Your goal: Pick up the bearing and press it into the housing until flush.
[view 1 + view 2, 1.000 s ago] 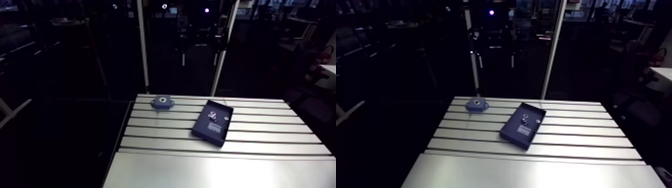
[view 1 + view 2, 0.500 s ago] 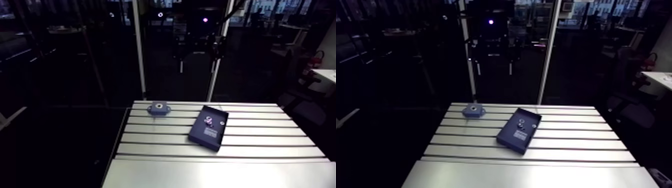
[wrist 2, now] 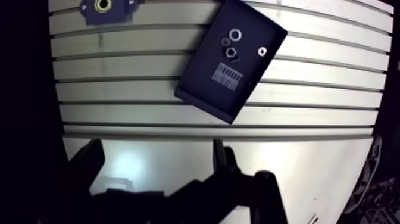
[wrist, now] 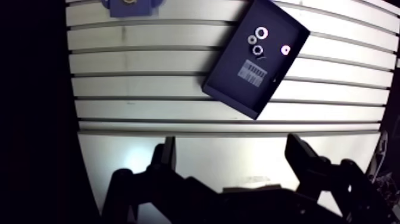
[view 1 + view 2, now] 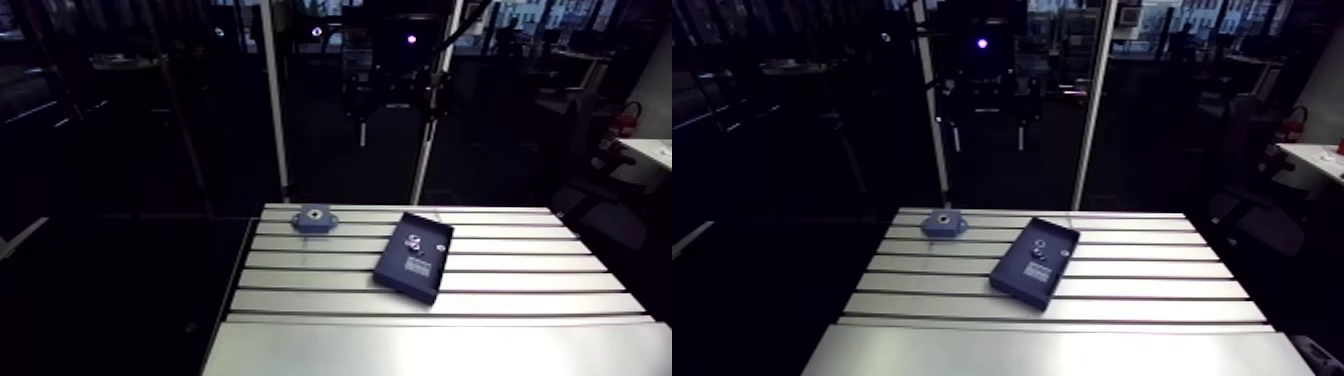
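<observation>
A dark blue tray (image 4: 241,89) lies tilted on the slotted table (image 5: 520,300), also seen in the arm view as the tray (image 5: 413,257). Several small metal rings lie at its far end; the largest ring (image 4: 261,33) looks like the bearing, though I cannot tell for sure. The blue housing (image 3: 106,8) with a round bore sits beside the tray near the table's far corner, housing (image 5: 314,218). In the wrist view my gripper (image 4: 232,158) hangs high over the table's smooth near part, well short of the tray, open with nothing between its fingers (image 4: 163,156).
The table's edge (image 4: 74,119) drops off into darkness on the housing's side. A smooth plate (image 5: 430,350) forms the table's near part. White frame posts (image 5: 275,110) stand behind the far edge.
The arm view has shifted and pulled back a little, so the camera moved. The tray, rings and housing lie where they were.
</observation>
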Robot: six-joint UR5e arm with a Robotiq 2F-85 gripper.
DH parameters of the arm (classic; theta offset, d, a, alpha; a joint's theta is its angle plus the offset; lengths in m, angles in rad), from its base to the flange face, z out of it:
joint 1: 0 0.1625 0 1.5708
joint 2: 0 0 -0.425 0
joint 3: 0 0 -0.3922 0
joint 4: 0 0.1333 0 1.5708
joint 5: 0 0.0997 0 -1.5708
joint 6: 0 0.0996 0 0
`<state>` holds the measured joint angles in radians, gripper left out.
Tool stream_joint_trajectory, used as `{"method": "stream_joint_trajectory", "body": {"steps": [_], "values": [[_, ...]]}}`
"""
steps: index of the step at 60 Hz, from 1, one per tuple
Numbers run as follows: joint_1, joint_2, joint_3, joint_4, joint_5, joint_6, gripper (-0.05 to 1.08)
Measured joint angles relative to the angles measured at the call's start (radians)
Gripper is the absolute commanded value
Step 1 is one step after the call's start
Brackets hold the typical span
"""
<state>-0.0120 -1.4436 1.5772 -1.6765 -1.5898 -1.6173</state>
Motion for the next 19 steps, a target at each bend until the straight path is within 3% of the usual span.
{"method": "stream_joint_trajectory", "body": {"steps": [19], "values": [[0.003,-0.001,0.005,-0.001,0.001,-0.003,0.0]]}}
